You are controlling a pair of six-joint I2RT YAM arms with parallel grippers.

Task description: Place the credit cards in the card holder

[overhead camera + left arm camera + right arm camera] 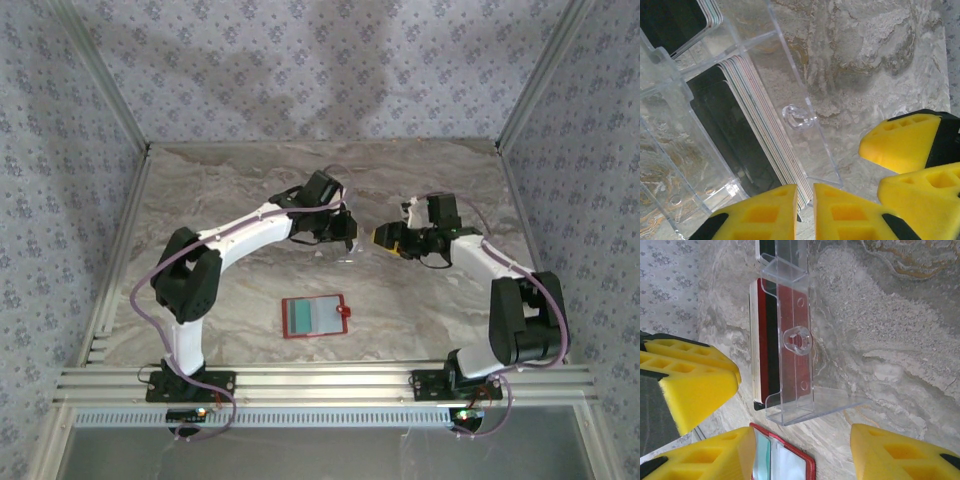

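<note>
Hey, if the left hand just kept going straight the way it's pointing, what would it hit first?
Most likely the stack of credit cards standing on edge in the clear rack: its near end sits right at the left hand fingertips. Depth is hard to judge.

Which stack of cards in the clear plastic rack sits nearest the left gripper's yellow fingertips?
The dark-faced stack with striped edges in the middle compartment; its lower end reaches the left gripper. The other stack sits top left, farther away.

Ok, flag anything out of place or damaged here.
Nothing stands out: the cards sit stacked in their clear rack, and the red card holder lies open and flat on the table.
</note>
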